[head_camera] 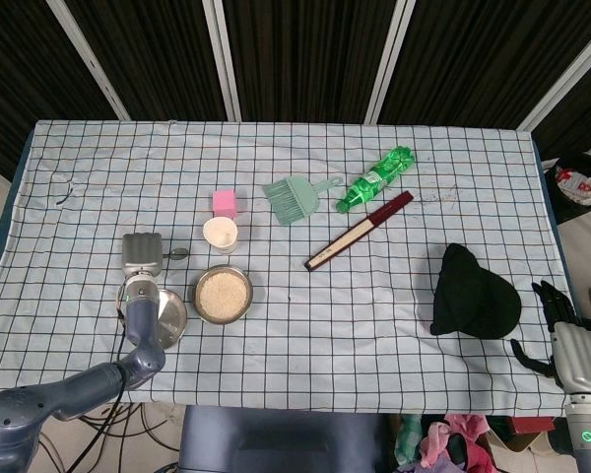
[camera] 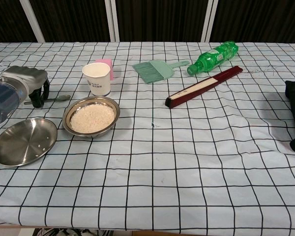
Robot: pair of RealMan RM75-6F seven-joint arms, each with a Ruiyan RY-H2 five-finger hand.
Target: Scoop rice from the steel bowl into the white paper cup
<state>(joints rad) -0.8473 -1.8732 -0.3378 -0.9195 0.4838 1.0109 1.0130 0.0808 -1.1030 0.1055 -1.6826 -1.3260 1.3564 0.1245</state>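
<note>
The steel bowl (head_camera: pixel 223 294) (camera: pixel 91 116) holds white rice and sits left of centre. Just behind it stands the white paper cup (head_camera: pixel 220 235) (camera: pixel 97 77), upright and apparently empty. My left hand (head_camera: pixel 143 254) (camera: pixel 27 83) rests on the table to the left of the cup, dark fingers curled down around the handle of a metal spoon (head_camera: pixel 177 254) (camera: pixel 60 98). The spoon lies flat, its bowl pointing toward the cup. My right hand (head_camera: pixel 561 335) hangs off the table's right edge, fingers apart and holding nothing.
An empty steel plate (head_camera: pixel 172 313) (camera: pixel 24 141) lies left of the bowl. Behind the cup is a pink block (head_camera: pixel 225 203). A green brush (head_camera: pixel 295 197), green bottle (head_camera: pixel 374 178) and closed dark red fan (head_camera: pixel 360 231) lie mid-table. A black cloth (head_camera: pixel 473 294) sits right.
</note>
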